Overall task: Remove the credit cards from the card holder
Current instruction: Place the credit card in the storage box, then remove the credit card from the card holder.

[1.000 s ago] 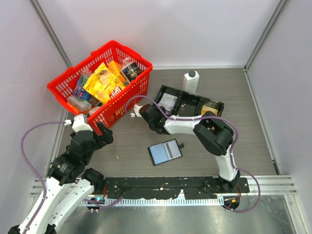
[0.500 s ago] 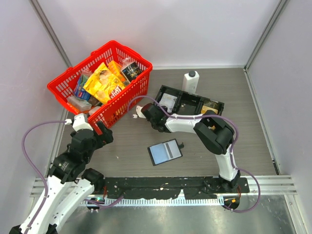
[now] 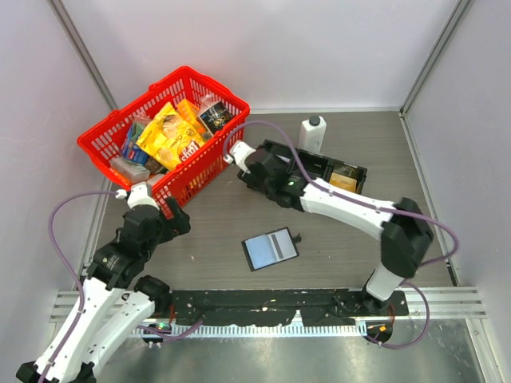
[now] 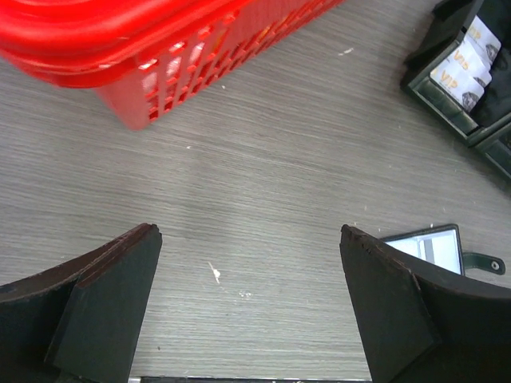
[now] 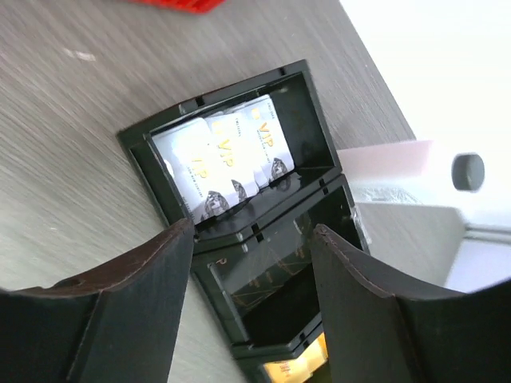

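- black wallet (image 3: 271, 248) lies spread open on the bench (image 3: 207, 227), blue and grey inner faces up, snap tab sticking out on the right arm's side. laid flat like that, its pockets face up where a tool can reach them from above.
- it sits between the two arms, near the front edge, well apart from both tools. nobody's touching it.
- right tool (image 5: 251, 239) hangs over the long black tray (image 5: 148, 159), at the end nearest the basket, jaws standing apart with nothing between them. empty-handed.
- right below it, in that end compartment, pale cards (image 5: 227, 163) with gold "vip" print lie overlapping. looks to me like the drop-off spot for whatever comes out of the wallet.
- golden-yellow thing (image 3: 345, 177) shows in the tray's other end compartment; can't say for sure it's a card.
- left tool (image 4: 249, 239) is spread wide, high over bare bench just beside the red basket (image 3: 185, 70), gripping nothing. its camera catches the wallet's corner off to one side. reads as parked clear of the other arm, yet near enough to pin the wallet down.
- is any card left in the wallet? can't tell, the faces look flat and smooth from up here.
- white bottle (image 3: 313, 132) stands behind the tray, not in play.
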Controlling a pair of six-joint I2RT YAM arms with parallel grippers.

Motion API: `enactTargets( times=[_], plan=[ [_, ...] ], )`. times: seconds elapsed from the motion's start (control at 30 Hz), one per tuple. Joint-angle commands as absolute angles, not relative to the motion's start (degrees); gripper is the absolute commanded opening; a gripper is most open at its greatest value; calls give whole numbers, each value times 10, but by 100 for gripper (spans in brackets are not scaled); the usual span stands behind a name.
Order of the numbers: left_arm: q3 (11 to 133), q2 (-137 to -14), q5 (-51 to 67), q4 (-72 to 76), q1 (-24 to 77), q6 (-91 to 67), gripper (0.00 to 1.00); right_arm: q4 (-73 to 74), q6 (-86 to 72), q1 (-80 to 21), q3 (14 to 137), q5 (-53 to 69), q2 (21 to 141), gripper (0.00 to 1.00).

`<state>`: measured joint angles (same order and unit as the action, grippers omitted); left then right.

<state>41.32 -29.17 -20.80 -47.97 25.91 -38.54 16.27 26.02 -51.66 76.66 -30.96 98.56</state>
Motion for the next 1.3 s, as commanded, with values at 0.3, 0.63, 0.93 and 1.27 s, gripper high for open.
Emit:
enactTargets(
  times=[0.3,0.63,0.93,1.27],
  plan=[
    [420,-402,-61,-380,302,-467,95,199,-128,-507,616,-226,722,71],
    [434,-526,-175,-333,508,-573,92,179,-264,-506,480,-150,657,59],
    [460,-656,-228,-307,582,-600,88,130,-337,-506,395,-106,682,43],
    [485,-798,-229,-291,618,-602,87,135,-355,-506,387,-103,746,43]
  ],
)
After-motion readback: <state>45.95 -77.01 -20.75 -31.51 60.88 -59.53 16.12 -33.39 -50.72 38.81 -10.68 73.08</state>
